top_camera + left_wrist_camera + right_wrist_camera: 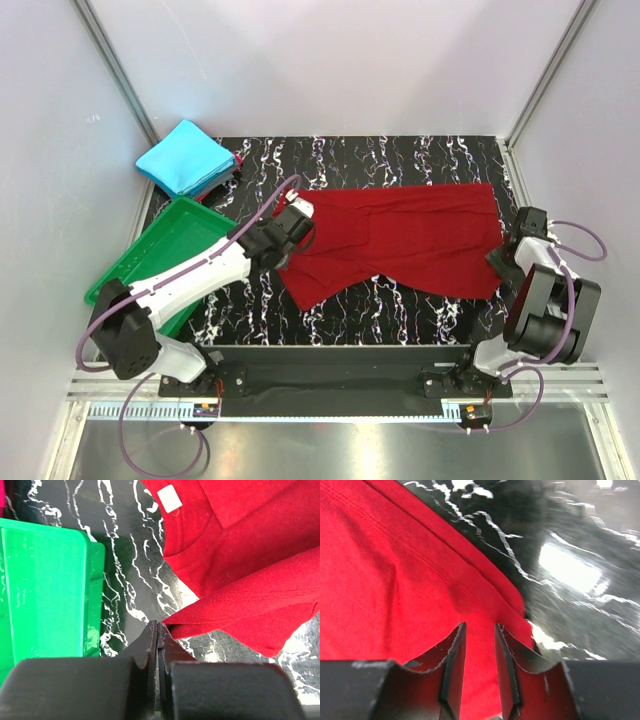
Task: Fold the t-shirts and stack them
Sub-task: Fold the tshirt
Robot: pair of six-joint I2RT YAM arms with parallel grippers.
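Across the middle of the table point(400, 160), the red shirt point(400, 240) lies spread wide. Its collar end is toward my left claw point(157, 627) and its hem end toward my right claw point(480, 630). It is light, limp cloth that will sag and drag rather than hold a shape. I judge it will not slip once pinched, so the places to take it are corners and stitched edges, both ends at once, to keep a fold straight.

Left of it sits the green tray point(165, 245). Beyond that, at the far left corner, the blue shirt point(185, 158) is already a flat folded square.

My left claw is clenched tight, its tips right against a sleeve edge; whether any cloth is nipped between them I cannot tell. My right claw has its jaws a little apart, low over the hem corner, with red cloth showing in the gap and nothing gripped that I can see. The white label point(170, 499) sits inside the collar, well apart from my left tips.
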